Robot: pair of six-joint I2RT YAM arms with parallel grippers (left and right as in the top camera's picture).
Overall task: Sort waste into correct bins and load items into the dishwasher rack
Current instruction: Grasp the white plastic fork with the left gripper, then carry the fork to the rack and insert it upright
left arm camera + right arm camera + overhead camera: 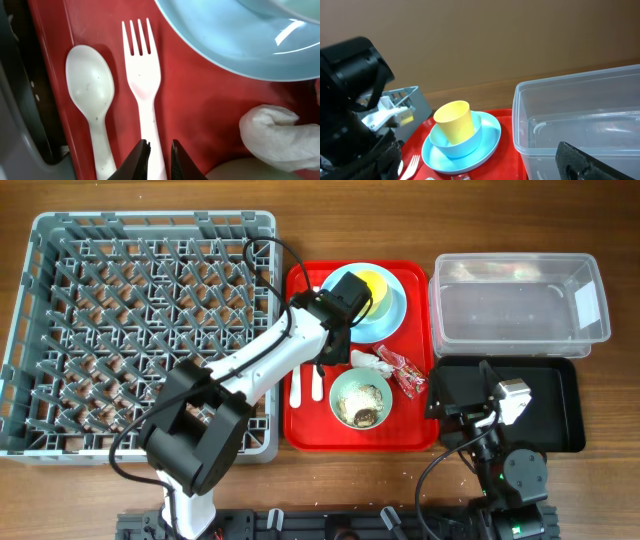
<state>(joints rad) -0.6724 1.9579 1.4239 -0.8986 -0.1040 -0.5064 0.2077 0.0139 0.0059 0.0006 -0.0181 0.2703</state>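
My left gripper (159, 150) reaches over the red tray (410, 435) and is slightly open above the handle of the white fork (142, 80), which lies flat beside the white spoon (90, 85). The light blue plate (395, 315) carries the blue bowl (465, 145) with the yellow cup (375, 283) in it. The pale green bowl (340, 385) holds rice and brown bits (362, 405). The white paper wad (368, 362) and red wrapper (408, 375) lie beside it. My right gripper (465, 415) rests over the black tray (555, 415); both fingers show.
The grey dishwasher rack (60, 240) fills the left side, right against the red tray. The clear tub (520, 300) stands at the back right, behind the black tray. A few grains lie on the table near the front edge.
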